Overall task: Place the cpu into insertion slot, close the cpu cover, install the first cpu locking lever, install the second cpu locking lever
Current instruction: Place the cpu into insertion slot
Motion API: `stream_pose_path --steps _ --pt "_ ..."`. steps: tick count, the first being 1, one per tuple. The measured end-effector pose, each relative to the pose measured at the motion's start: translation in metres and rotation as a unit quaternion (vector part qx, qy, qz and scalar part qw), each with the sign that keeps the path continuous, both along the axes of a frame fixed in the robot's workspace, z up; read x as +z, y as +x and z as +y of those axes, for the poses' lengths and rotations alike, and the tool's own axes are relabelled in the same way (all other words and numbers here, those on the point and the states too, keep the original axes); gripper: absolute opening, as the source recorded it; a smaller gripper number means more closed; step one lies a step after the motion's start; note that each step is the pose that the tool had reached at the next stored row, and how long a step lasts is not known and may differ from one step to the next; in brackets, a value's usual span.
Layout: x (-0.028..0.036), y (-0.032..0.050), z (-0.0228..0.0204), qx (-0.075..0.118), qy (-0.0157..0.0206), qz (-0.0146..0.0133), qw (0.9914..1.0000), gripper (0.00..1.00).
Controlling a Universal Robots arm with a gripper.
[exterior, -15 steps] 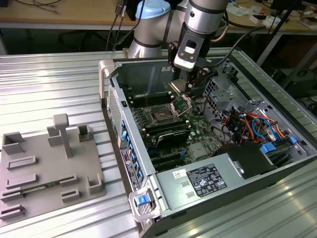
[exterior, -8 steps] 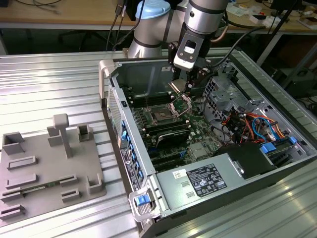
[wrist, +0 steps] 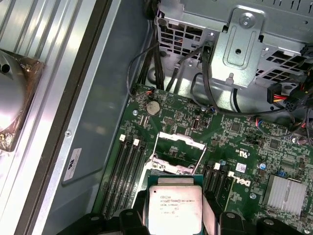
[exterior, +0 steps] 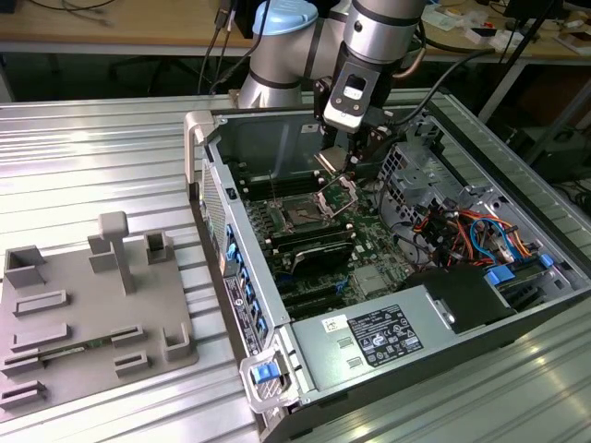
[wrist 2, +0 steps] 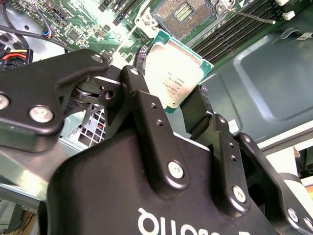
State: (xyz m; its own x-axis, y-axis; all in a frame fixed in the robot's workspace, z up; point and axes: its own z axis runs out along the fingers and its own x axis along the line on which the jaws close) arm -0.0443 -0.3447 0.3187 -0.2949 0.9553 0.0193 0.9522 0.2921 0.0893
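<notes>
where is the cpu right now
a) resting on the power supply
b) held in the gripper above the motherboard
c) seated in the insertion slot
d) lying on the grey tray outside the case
B: in the second wrist view the cpu is clamped in the gripper, and the insertion slot beyond it shows its bare pin grid.

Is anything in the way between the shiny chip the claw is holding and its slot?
No, nothing visible blocks it. The claw grips the cpu in open air near the insertion slot, whose pin grid lies bare in the second wrist view. The cpu cover is swung up, off the slot.
</notes>
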Motion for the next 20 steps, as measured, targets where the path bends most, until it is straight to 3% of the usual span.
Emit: stream_pose_path --steps 4,7,11,20 --pt "-0.0030 0.0000 0.0000 -0.009 0.0001 0.0000 0.99996 0.54" --pt "-0.0074 0.0000 0.0000 -0.026 0.0000 0.0000 0.99967 0.54" --pt "-0.0173 -0.0005 0.0000 -0.062 0.0000 0.0000 0.99808 0.54" --pt "-0.0211 -0.0065 0.0000 -0.067 0.0000 0.0000 0.99774 0.54"
